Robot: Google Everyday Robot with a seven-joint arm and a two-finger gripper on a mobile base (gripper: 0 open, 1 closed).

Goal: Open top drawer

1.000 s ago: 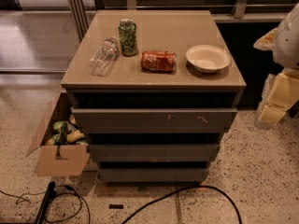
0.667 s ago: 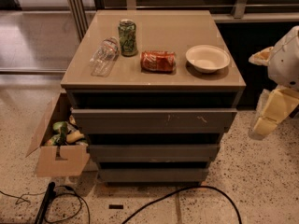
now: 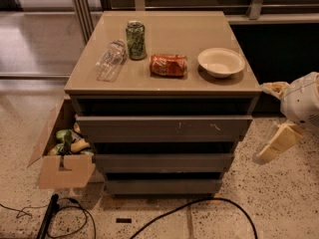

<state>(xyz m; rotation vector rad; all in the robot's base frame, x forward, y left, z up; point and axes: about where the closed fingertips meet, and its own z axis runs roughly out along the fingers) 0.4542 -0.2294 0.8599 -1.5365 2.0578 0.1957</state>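
The top drawer (image 3: 162,128) is the widest grey-brown front just under the cabinet top, with small pale scuff marks right of centre. A dark gap shows above it and its inside is not in view. My gripper (image 3: 273,147) hangs at the right edge of the view, to the right of the cabinet at about the height of the top drawer. It does not touch the drawer. The white arm housing (image 3: 303,102) sits above it.
On the cabinet top (image 3: 169,39) stand a green can (image 3: 135,40), a lying clear plastic bottle (image 3: 110,59), a lying red can (image 3: 168,64) and a white bowl (image 3: 221,61). Two narrower drawers (image 3: 163,162) lie below. A cardboard box (image 3: 62,156) stands left; black cables (image 3: 199,208) cross the floor.
My gripper and arm have moved down and to the left, closer to the cabinet's right side. The drawers and the things on top have not moved.
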